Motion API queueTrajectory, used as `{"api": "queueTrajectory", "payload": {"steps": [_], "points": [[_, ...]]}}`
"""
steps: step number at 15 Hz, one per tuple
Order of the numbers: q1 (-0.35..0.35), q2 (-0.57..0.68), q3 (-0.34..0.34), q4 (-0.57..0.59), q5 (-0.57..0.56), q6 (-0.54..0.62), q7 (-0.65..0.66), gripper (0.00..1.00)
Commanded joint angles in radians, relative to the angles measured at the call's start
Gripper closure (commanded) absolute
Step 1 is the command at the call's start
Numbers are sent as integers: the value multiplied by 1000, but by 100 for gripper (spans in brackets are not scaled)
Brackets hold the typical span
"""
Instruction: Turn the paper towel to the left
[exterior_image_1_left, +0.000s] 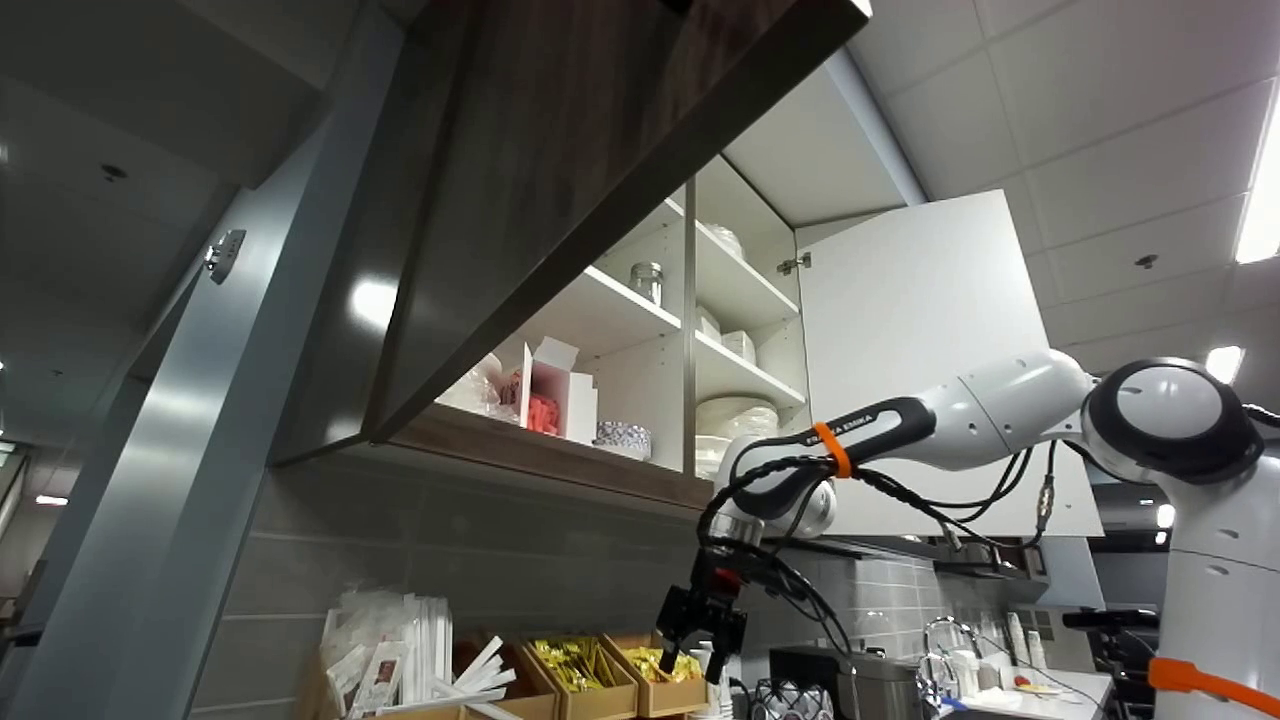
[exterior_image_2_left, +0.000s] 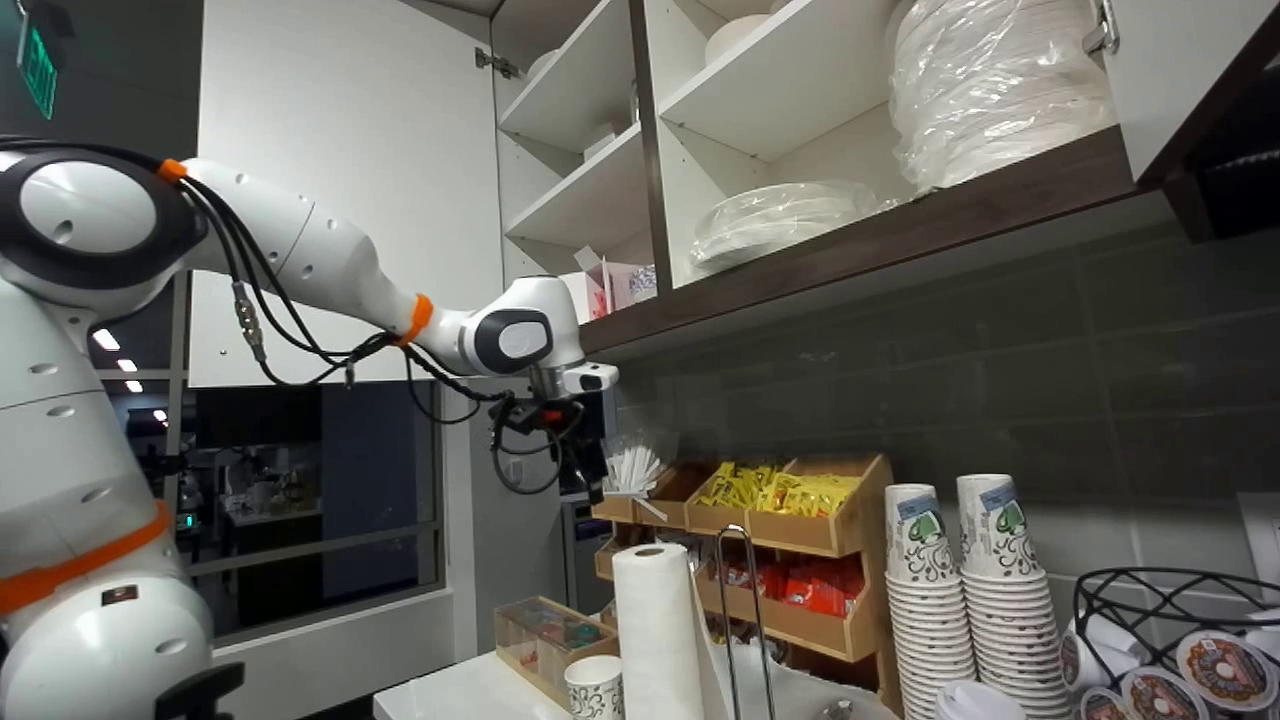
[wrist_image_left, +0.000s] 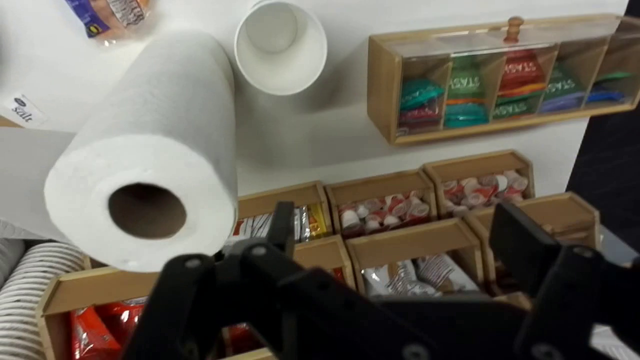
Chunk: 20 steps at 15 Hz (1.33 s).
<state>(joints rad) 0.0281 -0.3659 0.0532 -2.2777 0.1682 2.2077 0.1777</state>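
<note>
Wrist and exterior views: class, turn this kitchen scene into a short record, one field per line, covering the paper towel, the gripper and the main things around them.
target: paper towel roll, upright, open core facing up
loose end: sheet extending left from the roll in the wrist view
tool state: gripper open, holding nothing
beside target: paper cup, upright and empty
storage: wooden box, colored packets in its compartments
drinkware: stacks of paper cups in an exterior view
overhead: open cabinet, wrapped plates inside
unclear: what the roll's underside rests on
</note>
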Motion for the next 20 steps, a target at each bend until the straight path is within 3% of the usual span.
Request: {"api": "queueTrajectory", "payload": {"steps": [1,9,15,20], "points": [[-47,35,-4,16,-42,51,66,0],[-65,28,-15,4,-51,43,74,0],[-106,67,3,-25,-149,225,183,0],[-117,103,-9,-2,-187,162,181,0]]}}
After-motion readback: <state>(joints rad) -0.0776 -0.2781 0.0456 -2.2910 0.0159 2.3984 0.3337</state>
